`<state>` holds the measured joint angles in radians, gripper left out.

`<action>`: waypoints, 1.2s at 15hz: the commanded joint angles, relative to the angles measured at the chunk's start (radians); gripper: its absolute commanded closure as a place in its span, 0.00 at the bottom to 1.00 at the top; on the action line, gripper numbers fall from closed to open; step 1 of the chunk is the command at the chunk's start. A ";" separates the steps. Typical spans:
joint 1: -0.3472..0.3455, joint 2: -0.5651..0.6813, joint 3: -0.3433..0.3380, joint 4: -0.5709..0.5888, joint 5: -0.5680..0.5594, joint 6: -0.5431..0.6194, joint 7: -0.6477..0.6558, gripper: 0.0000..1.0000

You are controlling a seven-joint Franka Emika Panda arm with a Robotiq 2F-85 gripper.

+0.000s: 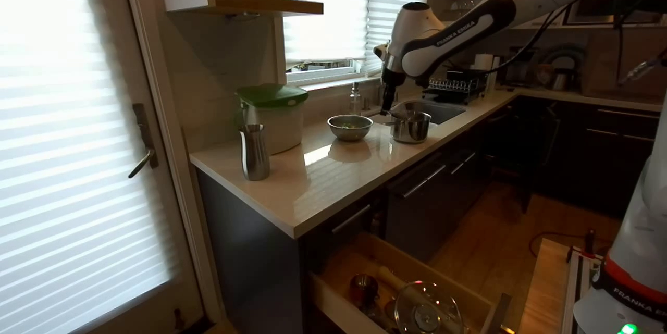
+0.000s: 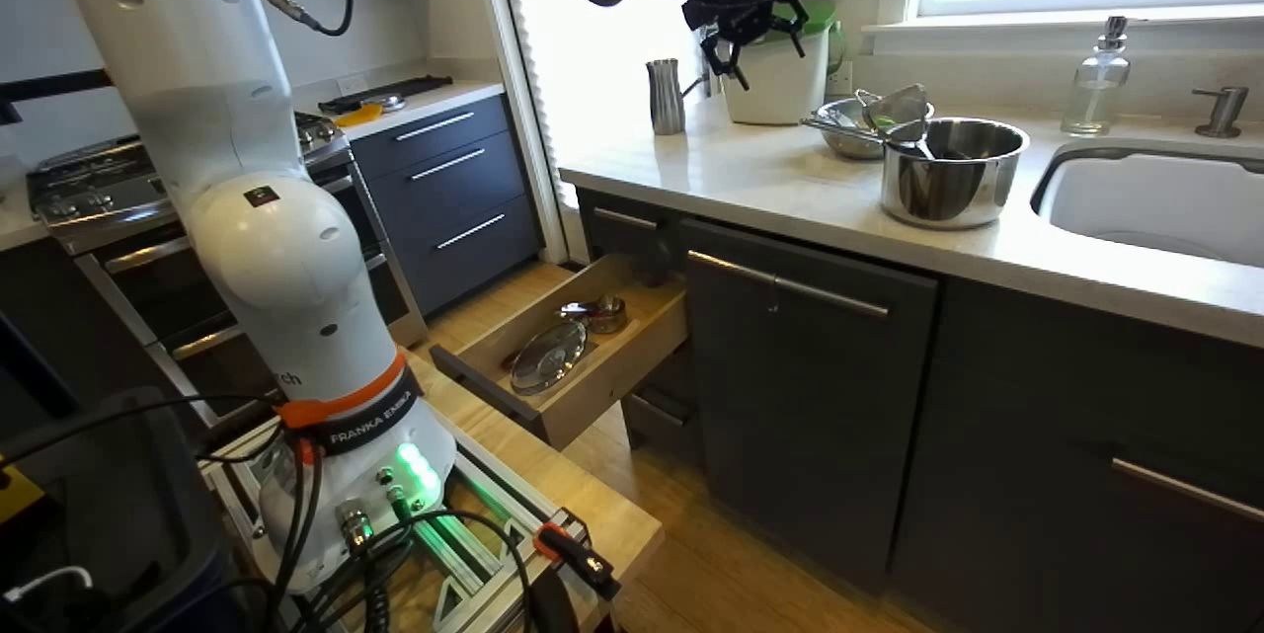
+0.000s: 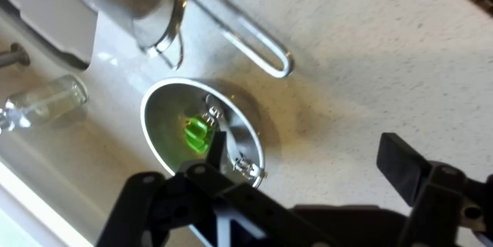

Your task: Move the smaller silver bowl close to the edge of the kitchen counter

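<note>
The smaller silver bowl (image 1: pixel 350 134) sits upright on the pale kitchen counter (image 1: pixel 333 177), with a green item and a metal utensil inside. In an exterior view the bowl (image 2: pixel 847 141) is partly hidden behind the pot and strainer. My gripper (image 2: pixel 772 63) is open and empty, well above the counter. It also shows edge-on (image 1: pixel 386 110) in an exterior view. In the wrist view the gripper (image 3: pixel 306 154) has one finger overlapping the bowl (image 3: pixel 163 112) and the other over bare counter (image 3: pixel 339 96). The bowl's lower part there is hidden by the gripper.
A steel pot (image 2: pixel 953 177) with a strainer (image 2: pixel 897 112) stands beside the bowl; the strainer's handle (image 3: pixel 265 48) points outward. A soap bottle (image 3: pixel 46 100) and sink (image 2: pixel 1165 203) are near. A metal cup (image 1: pixel 255 154) and green-lidded container (image 1: pixel 276 125) stand farther along. A drawer (image 2: pixel 612 386) is open below.
</note>
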<state>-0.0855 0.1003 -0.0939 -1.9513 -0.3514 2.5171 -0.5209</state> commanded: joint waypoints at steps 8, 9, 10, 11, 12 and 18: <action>-0.147 0.488 0.178 0.549 0.314 -0.067 -0.608 0.00; -0.140 0.498 0.157 0.565 0.299 -0.091 -0.594 0.00; -0.132 0.496 0.125 0.568 0.273 -0.101 -0.564 0.00; -0.130 0.494 0.103 0.571 0.258 -0.103 -0.546 0.00; -0.131 0.492 0.086 0.574 0.252 -0.089 -0.530 0.00; -0.137 0.497 0.128 0.563 0.300 -0.079 -0.568 0.00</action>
<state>-0.2088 0.5855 0.0118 -1.4009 -0.0770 2.4527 -1.0720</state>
